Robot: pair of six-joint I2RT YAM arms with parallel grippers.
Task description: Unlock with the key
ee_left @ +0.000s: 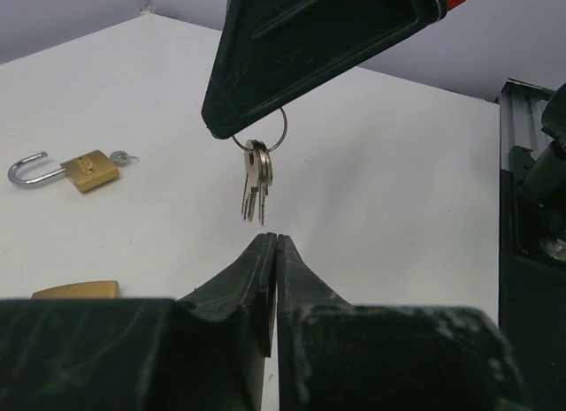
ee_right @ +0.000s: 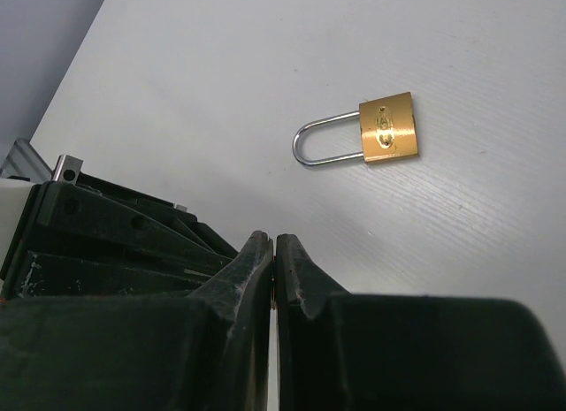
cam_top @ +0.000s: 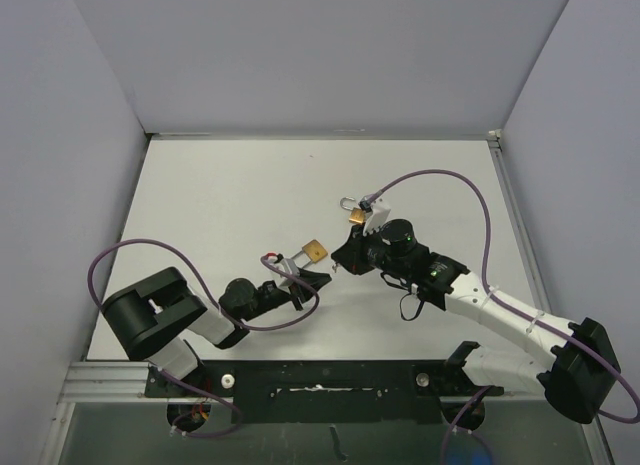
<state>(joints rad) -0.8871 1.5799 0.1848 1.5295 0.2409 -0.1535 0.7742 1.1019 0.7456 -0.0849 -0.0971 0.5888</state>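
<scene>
A closed brass padlock (cam_top: 315,250) lies on the white table beside my left gripper (cam_top: 318,276); it also shows in the right wrist view (ee_right: 386,128), and its edge shows in the left wrist view (ee_left: 76,290). My left gripper (ee_left: 272,239) is shut, with nothing seen between its jaws. My right gripper (cam_top: 339,261) is shut on a key ring (ee_left: 265,139), and two keys (ee_left: 256,186) hang from it just above and beyond the left fingertips. The right jaws (ee_right: 274,239) are pressed together. A second brass padlock (cam_top: 354,214) lies farther back with its shackle open and a key in it (ee_left: 84,170).
Grey walls enclose the white table (cam_top: 230,195) at the back and both sides. Purple cables loop from both arms: one (cam_top: 470,185) arcs over the right half of the table. A black mounting rail (cam_top: 320,385) runs along the near edge.
</scene>
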